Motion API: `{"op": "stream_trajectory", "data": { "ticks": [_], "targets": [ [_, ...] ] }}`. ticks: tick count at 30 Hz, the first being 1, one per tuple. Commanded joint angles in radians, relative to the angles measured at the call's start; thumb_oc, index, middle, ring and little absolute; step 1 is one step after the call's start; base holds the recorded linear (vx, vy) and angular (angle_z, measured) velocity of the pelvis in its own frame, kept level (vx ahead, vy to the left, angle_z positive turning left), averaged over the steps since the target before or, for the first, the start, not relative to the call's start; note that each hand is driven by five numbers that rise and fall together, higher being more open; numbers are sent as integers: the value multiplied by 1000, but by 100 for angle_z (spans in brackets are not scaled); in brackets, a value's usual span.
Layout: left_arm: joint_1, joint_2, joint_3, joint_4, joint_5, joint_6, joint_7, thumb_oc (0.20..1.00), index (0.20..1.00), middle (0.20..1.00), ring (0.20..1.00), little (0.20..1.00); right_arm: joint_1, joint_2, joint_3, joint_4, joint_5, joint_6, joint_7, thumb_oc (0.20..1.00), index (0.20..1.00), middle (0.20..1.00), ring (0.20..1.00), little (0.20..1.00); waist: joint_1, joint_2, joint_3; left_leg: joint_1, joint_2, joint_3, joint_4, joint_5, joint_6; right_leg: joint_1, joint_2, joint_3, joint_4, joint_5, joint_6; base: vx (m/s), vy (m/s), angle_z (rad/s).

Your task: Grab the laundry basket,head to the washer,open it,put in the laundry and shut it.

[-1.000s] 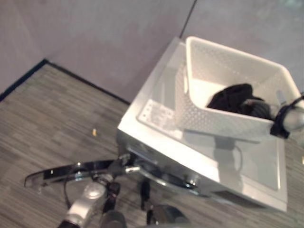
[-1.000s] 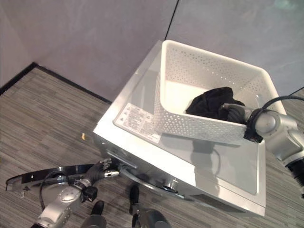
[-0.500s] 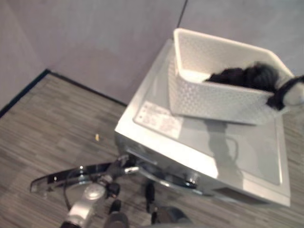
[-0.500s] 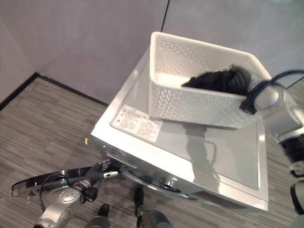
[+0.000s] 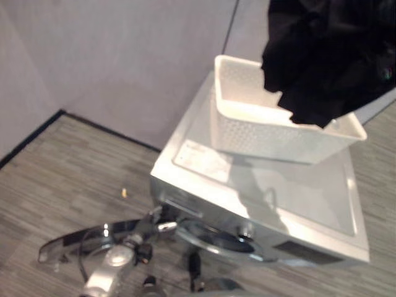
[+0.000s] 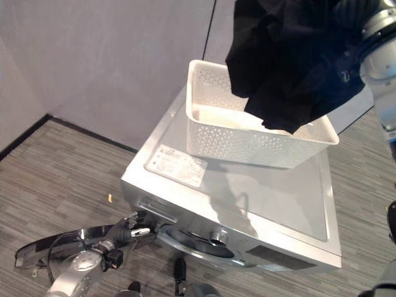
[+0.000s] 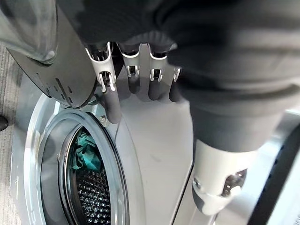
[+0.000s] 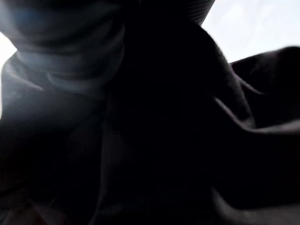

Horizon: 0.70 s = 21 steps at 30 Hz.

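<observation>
above the white laundry basket on the washer, black laundry hangs from the right hand.
eye views: its fingers are buried in cloth, cannot tell. left wrist view: left hand fingers straight against the open door; beyond the fingertips, teal cloth in the drum.

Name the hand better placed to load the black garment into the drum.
Right. The black garment hangs by the right arm above the white basket; the left hand rests against the open washer door.

One washer, one white basket, one black garment, perhaps one teal item inside the drum.
</observation>
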Motion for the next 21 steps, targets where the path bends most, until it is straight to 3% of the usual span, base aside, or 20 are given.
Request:
{"op": "stream_trajectory", "data": {
  "ticks": [1, 13, 21],
  "targets": [
    [-56, 51, 40, -23, 8, -90, 44, 1000, 1000, 1000, 1000, 1000, -210, -9, -32, 64, -65, -16, -153, 200, 200, 200, 200, 200, 14, 35, -66, 106, 110, -13, -103, -57, 19, -51, -135, 31, 145, -89, 132, 0, 0, 0],
    [-86, 63, 36, -11, 18, -118, 92, 1000, 1000, 1000, 1000, 1000, -351, 49, -60, 173, -238, 32, -373, 200, 200, 200, 200, 200, 34, 45, -80, 106, 97, -26, -61, -82, 28, -39, -138, 32, 156, -96, 130, 0, 11, 0],
    [-110, 56, 31, -3, 46, -132, 105, 1000, 1000, 1000, 1000, 1000, -333, 61, -113, 173, -280, 47, -435, 200, 200, 200, 200, 200, 40, 37, -77, 89, 62, -34, 42, -134, 49, -28, -162, 45, 184, -104, 143, -11, 79, 2]
  ]
}}
